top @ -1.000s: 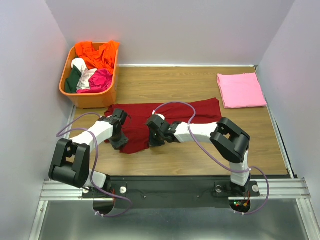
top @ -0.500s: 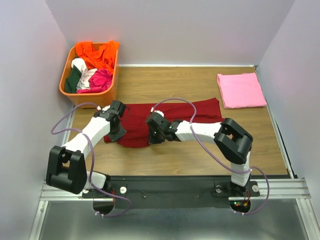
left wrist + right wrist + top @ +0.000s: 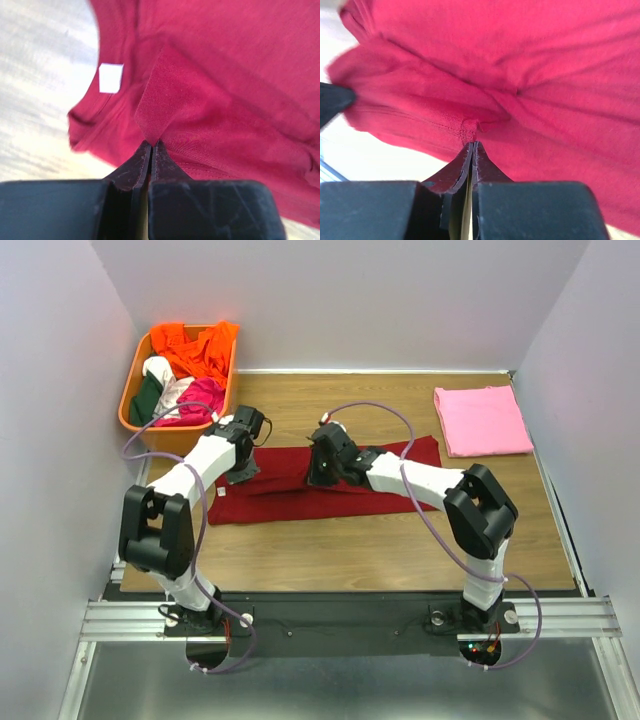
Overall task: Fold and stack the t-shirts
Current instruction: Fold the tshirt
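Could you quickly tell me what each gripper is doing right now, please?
Left gripper: shut on the maroon t-shirt.
Right gripper: shut on the maroon t-shirt too.

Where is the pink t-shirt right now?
In the overhead view the pink t-shirt lies folded flat at the far right corner of the table, close to the right wall and apart from the maroon t-shirt in the middle.

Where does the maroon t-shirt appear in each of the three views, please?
Top external: maroon t-shirt mid-table, a band running left to right.
Left wrist: fills centre and right, pinched by the left pincer.
Right wrist: fills most of the frame, pinched by the right pincer.
Shared landmark: the wooden table beside the cloth.
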### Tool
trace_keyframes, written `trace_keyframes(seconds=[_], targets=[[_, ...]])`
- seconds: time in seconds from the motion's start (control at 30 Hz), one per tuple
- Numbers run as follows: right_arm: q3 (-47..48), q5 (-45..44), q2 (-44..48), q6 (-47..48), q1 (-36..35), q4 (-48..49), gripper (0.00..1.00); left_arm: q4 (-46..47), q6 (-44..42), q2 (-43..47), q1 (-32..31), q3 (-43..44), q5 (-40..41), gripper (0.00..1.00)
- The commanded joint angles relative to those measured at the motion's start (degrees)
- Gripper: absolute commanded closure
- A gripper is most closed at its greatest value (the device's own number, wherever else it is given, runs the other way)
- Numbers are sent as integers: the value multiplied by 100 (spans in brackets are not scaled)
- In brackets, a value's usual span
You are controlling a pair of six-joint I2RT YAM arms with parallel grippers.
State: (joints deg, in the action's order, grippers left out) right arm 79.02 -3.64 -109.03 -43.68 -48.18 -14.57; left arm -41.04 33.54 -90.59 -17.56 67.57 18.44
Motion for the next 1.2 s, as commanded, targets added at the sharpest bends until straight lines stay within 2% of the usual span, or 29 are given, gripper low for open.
trace_keyframes(seconds=[0.0,0.3,0.47,0.5,0.67,0.77,0.87,0.97,1.03,1.1,1.17], targets=[[333,232,-21,211,160,-37,94,86,-409,-213,7,536,275,97],[789,267,-452,263,397,-46,88,438,-594,-916,42,977,239,93],[1053,145,-733,342,529,-55,75,631,-629,-1119,51,1118,222,77],[1088,127,-759,369,547,-55,75,667,-655,-1154,51,1135,213,74],[1335,83,-909,606,705,-73,75,852,-700,-1251,121,1276,204,73],[1405,92,-927,764,740,-90,75,948,-752,-1304,139,1276,117,63],[1414,13,-936,852,775,-108,74,1106,-752,-1304,157,1215,11,60],[1388,3,-892,1027,1073,-143,65,1274,-779,-1426,174,1232,-111,49],[1274,30,-639,1221,1223,-256,61,1230,-779,-1392,183,1285,-156,47],[1073,4,-340,1632,1442,-371,57,1195,-788,-1130,183,1285,-305,38],[783,-58,-14,1871,1609,-624,53,1238,-779,-839,165,1171,-524,36]])
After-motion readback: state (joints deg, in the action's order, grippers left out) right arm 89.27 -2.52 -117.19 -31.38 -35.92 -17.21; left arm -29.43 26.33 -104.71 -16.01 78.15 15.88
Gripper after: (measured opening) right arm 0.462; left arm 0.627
